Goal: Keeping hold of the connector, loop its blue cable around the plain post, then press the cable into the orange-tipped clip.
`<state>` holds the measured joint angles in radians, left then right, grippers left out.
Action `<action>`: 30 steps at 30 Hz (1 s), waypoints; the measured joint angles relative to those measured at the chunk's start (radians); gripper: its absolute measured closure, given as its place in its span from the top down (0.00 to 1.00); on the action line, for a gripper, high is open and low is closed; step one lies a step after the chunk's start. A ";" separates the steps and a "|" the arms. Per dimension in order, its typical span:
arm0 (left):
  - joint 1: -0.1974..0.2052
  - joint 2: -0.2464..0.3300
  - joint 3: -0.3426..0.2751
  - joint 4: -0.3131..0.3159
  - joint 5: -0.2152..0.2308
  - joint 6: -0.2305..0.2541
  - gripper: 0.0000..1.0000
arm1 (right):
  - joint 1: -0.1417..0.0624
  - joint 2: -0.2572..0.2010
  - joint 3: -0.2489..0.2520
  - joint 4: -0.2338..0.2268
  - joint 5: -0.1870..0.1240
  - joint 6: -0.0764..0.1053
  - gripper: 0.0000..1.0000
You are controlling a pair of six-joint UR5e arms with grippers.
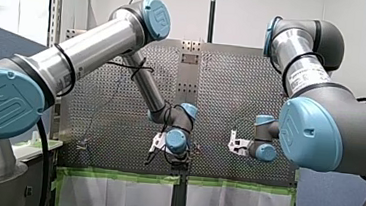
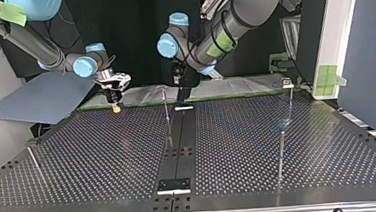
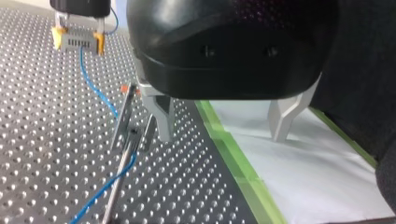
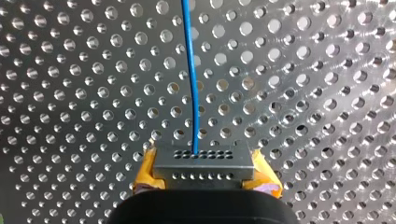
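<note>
In the right wrist view my right gripper (image 4: 203, 173) is shut on a grey connector (image 4: 203, 164) between yellow pads (image 4: 145, 175). Its blue cable (image 4: 191, 79) runs straight ahead over the perforated plate. In the left wrist view the same connector (image 3: 77, 43) hangs ahead. The blue cable (image 3: 95, 88) drops from it to an orange-tipped clip (image 3: 125, 89) and comes out lower past a thin metal post (image 3: 119, 179). My left gripper (image 3: 220, 135) stands open and holds nothing, with one metal finger (image 3: 162, 119) right beside the clip. In the top view my right gripper (image 2: 116, 106) is at the left and my left gripper (image 2: 182, 97) near the middle.
Thin upright posts (image 2: 166, 112) (image 2: 290, 101) (image 2: 33, 162) stand on the perforated table (image 2: 259, 151). A green-taped edge (image 3: 233, 158) and white sheet (image 3: 317, 172) lie under my left gripper's outer finger. A black strip (image 2: 178, 141) runs down the table's middle.
</note>
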<state>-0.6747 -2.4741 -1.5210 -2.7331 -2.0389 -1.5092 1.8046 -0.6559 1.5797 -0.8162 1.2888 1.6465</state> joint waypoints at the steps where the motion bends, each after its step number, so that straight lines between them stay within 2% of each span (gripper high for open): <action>1: -0.003 0.000 0.000 -0.001 -0.002 -0.004 0.99 | 0.002 0.000 0.000 0.002 0.000 0.000 0.00; 6: -0.017 0.005 -0.001 0.002 -0.014 -0.015 0.99 | 0.005 0.000 0.000 0.015 0.001 -0.001 0.00; 10: -0.047 0.022 0.006 0.029 -0.039 -0.036 0.99 | 0.006 0.000 0.000 0.024 0.001 -0.005 0.00; 17: -0.097 0.028 0.013 0.081 -0.010 -0.062 0.99 | 0.007 0.000 0.000 0.023 0.001 -0.007 0.00; 25: -0.104 0.028 0.013 0.095 -0.010 -0.096 0.99 | 0.007 0.000 0.001 0.024 0.001 -0.013 0.00; 30: -0.100 0.028 0.013 0.086 -0.049 -0.104 0.99 | 0.008 0.000 0.001 0.026 0.001 -0.014 0.00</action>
<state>-0.7751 -2.4463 -1.5075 -2.6474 -2.0883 -1.6134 1.8124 -0.6554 1.5807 -0.7905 1.2902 1.6327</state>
